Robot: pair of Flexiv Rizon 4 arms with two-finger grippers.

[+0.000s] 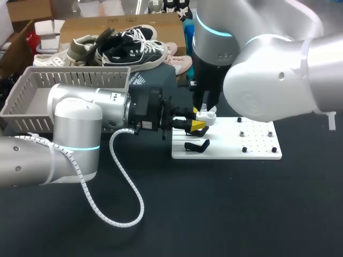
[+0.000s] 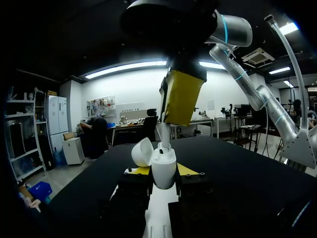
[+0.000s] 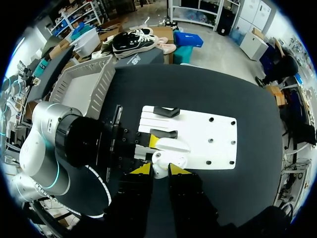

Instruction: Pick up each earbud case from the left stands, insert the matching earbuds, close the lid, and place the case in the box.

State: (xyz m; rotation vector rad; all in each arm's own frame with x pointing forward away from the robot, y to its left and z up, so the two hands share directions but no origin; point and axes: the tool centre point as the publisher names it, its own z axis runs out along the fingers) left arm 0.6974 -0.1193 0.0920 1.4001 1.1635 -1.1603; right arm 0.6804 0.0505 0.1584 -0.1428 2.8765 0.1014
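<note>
Black table (image 1: 214, 214): left gripper (image 2: 162, 172) clamps white plastic earbud case (image 2: 163, 161) by its flanks, likely light and slick; right gripper (image 3: 157, 169) pinches small white earbud (image 2: 164, 139).

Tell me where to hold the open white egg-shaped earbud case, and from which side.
Grip the white egg-shaped plastic earbud case by its rounded lower body, from the side, pinching opposite flanks, as the left end effector does. It stands upright with its lid hinged open, so this leaves lid and mouth free.

Left arm (image 1: 75, 128) lies level, low over the desk, jaws clamped from both sides on the earbud case (image 2: 163, 168). Right arm (image 1: 268, 69) points straight down above it, jaws pinching an earbud (image 2: 164, 139) at the case's mouth.
</note>
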